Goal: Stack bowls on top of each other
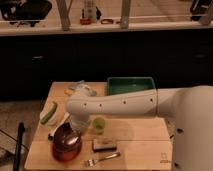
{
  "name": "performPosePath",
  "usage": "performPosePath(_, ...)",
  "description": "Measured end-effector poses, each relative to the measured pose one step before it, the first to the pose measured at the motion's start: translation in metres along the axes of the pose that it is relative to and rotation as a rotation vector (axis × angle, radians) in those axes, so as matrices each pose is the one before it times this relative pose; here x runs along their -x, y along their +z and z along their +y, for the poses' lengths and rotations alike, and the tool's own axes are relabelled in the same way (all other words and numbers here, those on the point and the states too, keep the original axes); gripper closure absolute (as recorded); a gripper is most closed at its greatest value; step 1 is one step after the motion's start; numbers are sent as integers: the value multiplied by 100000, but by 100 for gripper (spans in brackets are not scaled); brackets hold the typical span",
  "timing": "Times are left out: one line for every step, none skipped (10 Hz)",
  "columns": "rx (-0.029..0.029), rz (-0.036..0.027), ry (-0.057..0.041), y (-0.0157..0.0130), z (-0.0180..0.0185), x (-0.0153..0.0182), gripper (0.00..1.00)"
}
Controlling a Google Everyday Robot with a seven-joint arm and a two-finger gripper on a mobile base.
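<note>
A round bowl (65, 146) stands at the front left of the wooden table (140, 135). It looks dark maroon-brown and glossy. A separate orange-red bowl shows under it. My gripper (75, 129) hangs from the white arm (120, 104) right at the bowl's far right rim, partly over its inside.
A small light-green cup (98, 124) stands just right of the gripper. A green rectangular tray (130, 85) is at the back. A sponge (104, 145) and a fork (102, 159) lie in front. A green long object (48, 112) and a white utensil (57, 129) lie left.
</note>
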Motion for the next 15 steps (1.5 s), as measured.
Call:
performPosePath(-1499,-325,-673,208,8,149,100)
performPosePath(-1774,-712,-1530,453,-593,54,100)
performPosePath(-1700,-659,-1415,445,-633,-7,100)
performPosePath(-1577,-632,-1056,436,-405,-25,100)
performPosePath(-2540,-1008,-1466,663,-539,-19,100)
performPosePath(-2394,-629,-1203,481,-393,-16,99)
performPosePath(-1772,-195,-364,225,-93,-36,94)
performPosePath(-2417,-365,-593,251,-50,-26,82)
performPosePath(-922,-40,-126,17,10,-66,74)
performPosePath(-607,45,-86,-105,43,-100,65)
performPosePath(-453,-38,-446,-180,-42,-131,53)
performPosePath(-15,-36,-264,-272,49,-137,42)
performPosePath(55,-3,-158,-232,26,-134,32)
performPosePath(47,-76,-184,-132,-13,-101,25)
performPosePath(102,-140,-458,-115,-128,-171,20)
